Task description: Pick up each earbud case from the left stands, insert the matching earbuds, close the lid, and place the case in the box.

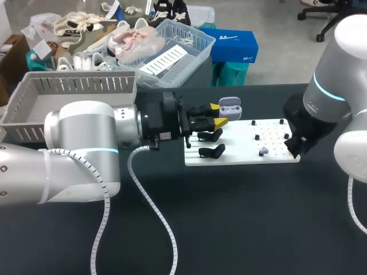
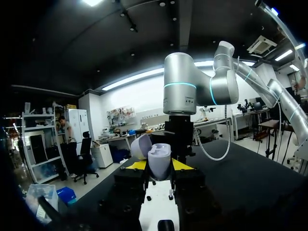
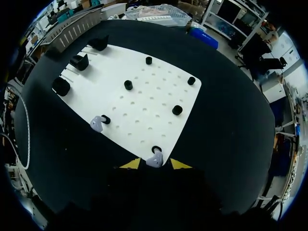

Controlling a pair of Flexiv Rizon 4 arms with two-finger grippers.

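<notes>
Head view: one earbud case (image 1: 230,105), lid up, at the left gripper (image 1: 217,118) above the white board (image 1: 241,156). Two black stands (image 1: 210,136) sit empty, with the grey box (image 1: 86,86) behind the arm.

Left wrist view: both fingers clamp the case.

Right wrist view: two earbuds. One earbud (image 3: 155,159) lies between the right gripper (image 3: 154,164) fingers, which are spread, and the second earbud (image 3: 97,123) lies apart. Six black pegs (image 3: 128,85) stand around them.

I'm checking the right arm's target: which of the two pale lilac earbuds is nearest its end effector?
The pale lilac earbud at the white board's edge, between the right end effector's yellow tips; the other earbud lies beside a black peg.
</notes>
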